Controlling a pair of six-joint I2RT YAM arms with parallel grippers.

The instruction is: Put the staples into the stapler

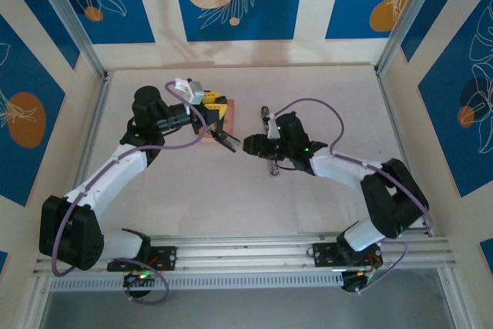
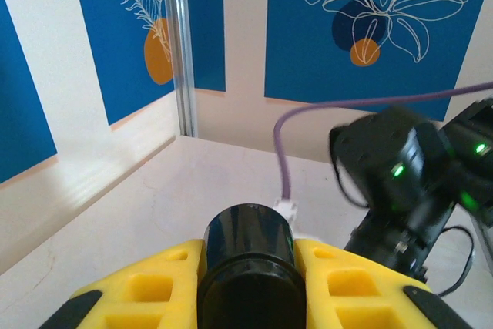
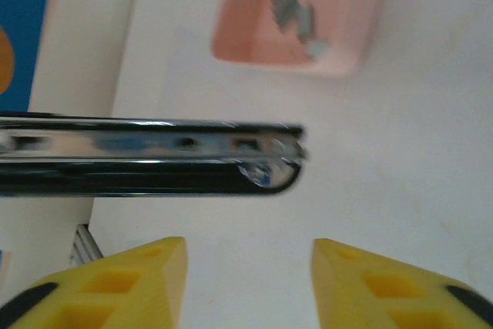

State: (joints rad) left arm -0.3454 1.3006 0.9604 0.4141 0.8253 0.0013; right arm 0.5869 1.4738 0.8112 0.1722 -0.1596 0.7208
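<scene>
Staples (image 3: 296, 5): a few small grey strips, lying loose at odd angles in the pink tray (image 3: 254, 48), upper middle of the right wrist view. They are blurred, so I can't count them or tell which way the legs face. I see none in the stapler.

Stapler (image 3: 154, 152): a long bar, chrome above black, crossing the left and middle of that view, rounded end toward the right. It sits between the tray and the right gripper (image 3: 248, 246), touching neither finger.

Right jaws are spread wide, nothing between them. Left gripper (image 2: 248, 256), bottom of its own view: yellow fingers pressed on a dark rounded body, which I take for the stapler.

Step in hand, as I read it: take hold of the stapler with the right gripper. To do it well:
- bring the open jaws around the bar, not into it
- single out a stretch of it clear of the left fingers
- pinch it across its long sides and keep it level

The left should hold the stapler steady, channel up.
</scene>
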